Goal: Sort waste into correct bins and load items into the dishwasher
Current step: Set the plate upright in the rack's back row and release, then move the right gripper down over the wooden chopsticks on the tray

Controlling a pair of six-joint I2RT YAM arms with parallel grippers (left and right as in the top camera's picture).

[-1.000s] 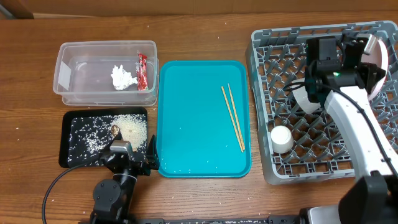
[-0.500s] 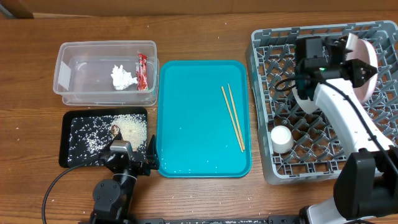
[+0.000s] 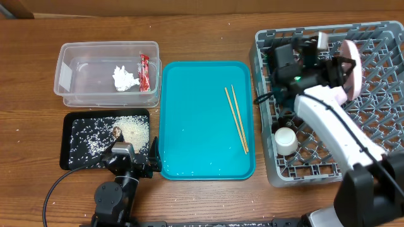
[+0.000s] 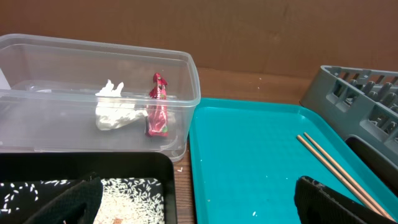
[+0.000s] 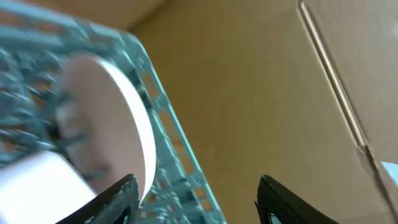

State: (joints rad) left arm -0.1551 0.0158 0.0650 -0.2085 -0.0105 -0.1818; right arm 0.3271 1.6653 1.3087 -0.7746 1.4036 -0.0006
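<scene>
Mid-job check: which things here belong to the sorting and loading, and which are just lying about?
Job: chopsticks, plate, cup, dish rack, napkin, red wrapper, rice, clear tub, black tray.
Lying about: teal tray, though the chopsticks lie on it.

Two chopsticks point(image 3: 236, 120), one plate point(image 3: 349, 66), one cup point(image 3: 285, 141).

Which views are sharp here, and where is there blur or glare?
Right wrist: the pink plate and dish rack are smeared by blur. Left wrist: sharp, with faint reflections on the clear tub. Overhead: evenly lit, mostly sharp, no harsh shadows.
</scene>
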